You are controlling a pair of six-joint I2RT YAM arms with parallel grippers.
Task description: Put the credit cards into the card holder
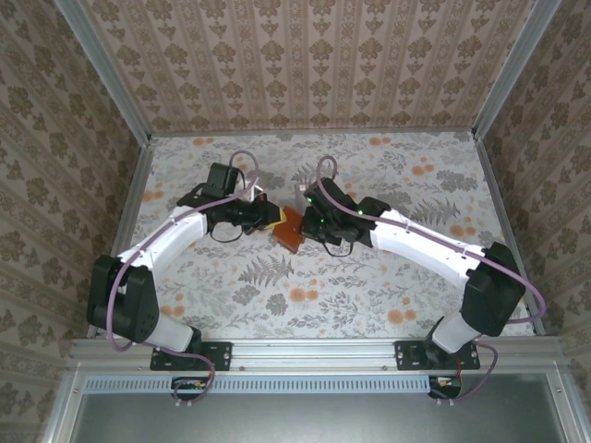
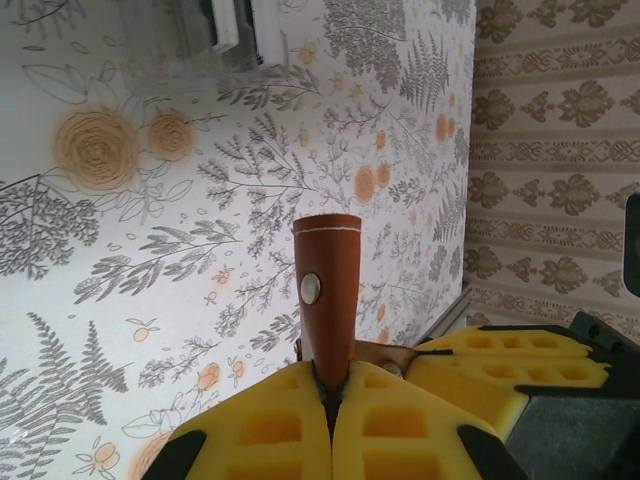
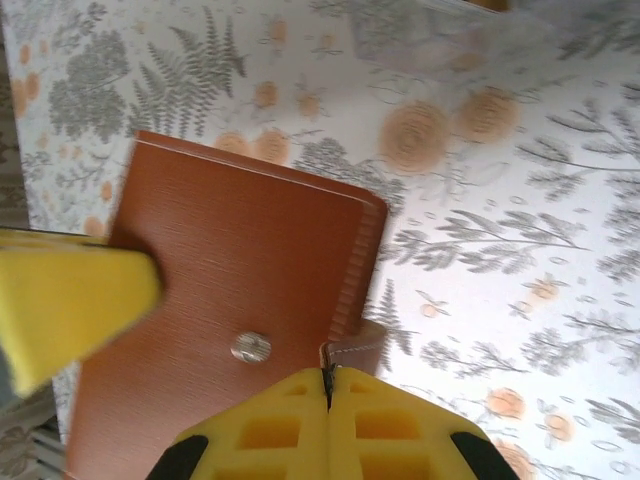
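Observation:
The card holder [image 1: 289,232], reddish-brown with a metal snap, sits between my two grippers at mid-table. My left gripper [image 2: 330,385] is shut on the edge of the holder's body, which carries the snap and points away from me. Seen from the right wrist, the holder's broad face [image 3: 230,270] lies over the table, and my right gripper [image 3: 327,375] is shut on its small stitched tab [image 3: 352,350]. A yellow finger of the left gripper [image 3: 70,300] overlaps the holder's left side. A clear plastic box stands on the table beyond the holder.
The flowered tablecloth [image 1: 369,286] covers the table, with wallpapered walls on three sides. Metal rails [image 1: 138,185] edge the table. Both arms meet at the middle, their wrists close together. In the left wrist view the right gripper's fingers [image 2: 510,365] stand just to the right.

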